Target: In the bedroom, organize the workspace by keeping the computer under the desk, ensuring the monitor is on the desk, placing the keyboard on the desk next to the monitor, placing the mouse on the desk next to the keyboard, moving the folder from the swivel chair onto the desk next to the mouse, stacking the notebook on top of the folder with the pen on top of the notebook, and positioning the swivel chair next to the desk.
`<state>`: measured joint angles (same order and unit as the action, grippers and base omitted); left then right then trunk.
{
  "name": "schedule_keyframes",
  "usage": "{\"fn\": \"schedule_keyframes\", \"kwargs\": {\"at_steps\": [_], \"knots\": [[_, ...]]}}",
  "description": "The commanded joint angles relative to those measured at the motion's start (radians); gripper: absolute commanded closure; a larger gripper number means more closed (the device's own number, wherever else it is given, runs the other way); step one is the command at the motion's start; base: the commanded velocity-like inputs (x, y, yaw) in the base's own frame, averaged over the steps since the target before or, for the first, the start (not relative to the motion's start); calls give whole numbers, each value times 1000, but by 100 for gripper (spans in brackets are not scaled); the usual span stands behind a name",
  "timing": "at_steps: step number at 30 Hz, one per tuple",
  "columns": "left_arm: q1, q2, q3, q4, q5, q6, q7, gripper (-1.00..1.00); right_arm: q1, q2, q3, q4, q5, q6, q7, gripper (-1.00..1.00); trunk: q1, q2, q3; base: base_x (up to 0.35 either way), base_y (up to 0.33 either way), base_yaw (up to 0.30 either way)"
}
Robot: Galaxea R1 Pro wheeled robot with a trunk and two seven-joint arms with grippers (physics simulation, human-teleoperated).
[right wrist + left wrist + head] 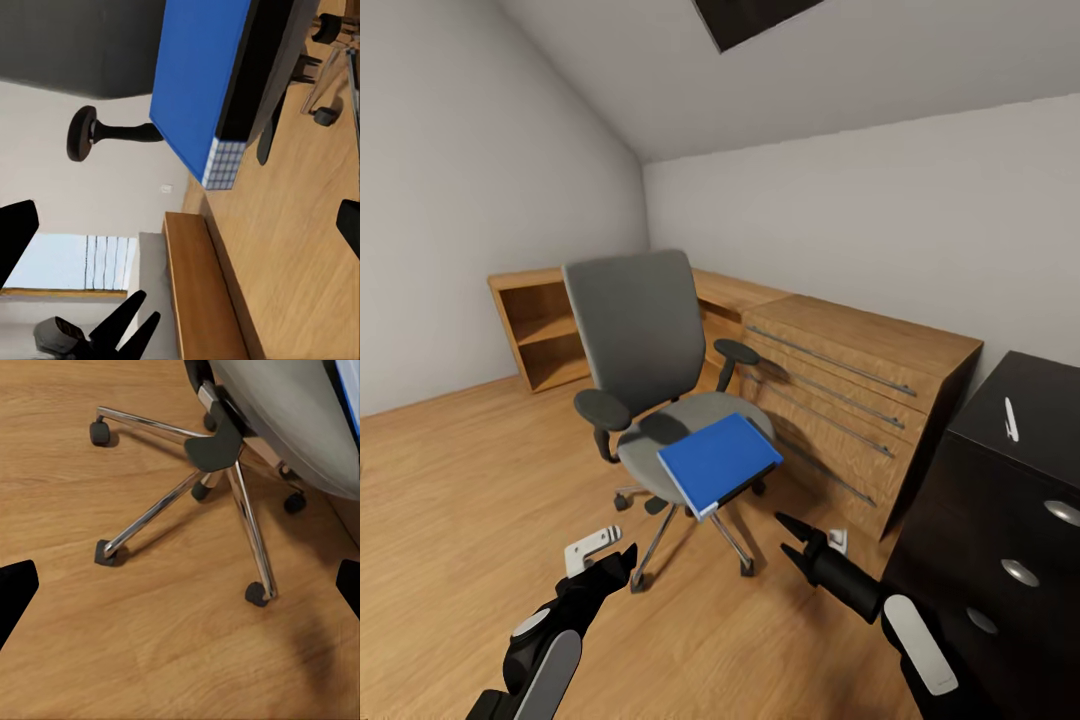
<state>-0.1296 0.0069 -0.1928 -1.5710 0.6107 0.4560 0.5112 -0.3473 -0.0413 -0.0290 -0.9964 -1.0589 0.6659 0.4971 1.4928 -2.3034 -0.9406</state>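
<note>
**A:** Right gripper (788, 534), how's it looking?

**B:** Fingers spread, nothing between them, pointing at the front edge of the swivel chair (640, 330) seat. From the right wrist camera, the two dark tips sit wide apart at the picture's edges with the folder (196, 79) in the gap ahead.

**A:** And the left gripper (603, 552)?

**B:** Released too, low over the wooden floor (450, 500), just short of the chair's chrome base (202, 487). Its wrist camera looks straight at the castors, jaws wide.

**A:** Where's the folder sitting?

**B:** Flat on the seat, bright blue, its near corner hanging past the front lip, towards the right gripper.

**A:** Anything further out?

**B:** The desk (1000, 520) stands at the right, black drawer block facing us, with the pen (1010, 419) lying on its top. Behind the chair, a light-wood drawer unit (840, 390) runs along the wall.
</note>
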Motion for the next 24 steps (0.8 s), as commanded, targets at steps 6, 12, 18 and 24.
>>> {"fn": "schedule_keyframes", "kwargs": {"at_steps": [6,12,18,24], "knots": [[-1,1,-2,-1,9,1,10,-100,-1,0,-2,6,-3,6,15,-100,23,-43,-20,0,0,0],[-1,1,-2,-1,9,1,10,-100,0,0,-2,3,-4,7,18,-100,46,-85,-39,0,0,0],[-1,1,-2,0,9,1,9,-100,-1,2,-4,1,-4,7,15,-100,69,-127,-57,0,0,0],[-1,1,-2,0,10,1,9,-100,-2,16,-4,2,-11,5,-2,-100,92,-169,-76,0,0,0]]}}
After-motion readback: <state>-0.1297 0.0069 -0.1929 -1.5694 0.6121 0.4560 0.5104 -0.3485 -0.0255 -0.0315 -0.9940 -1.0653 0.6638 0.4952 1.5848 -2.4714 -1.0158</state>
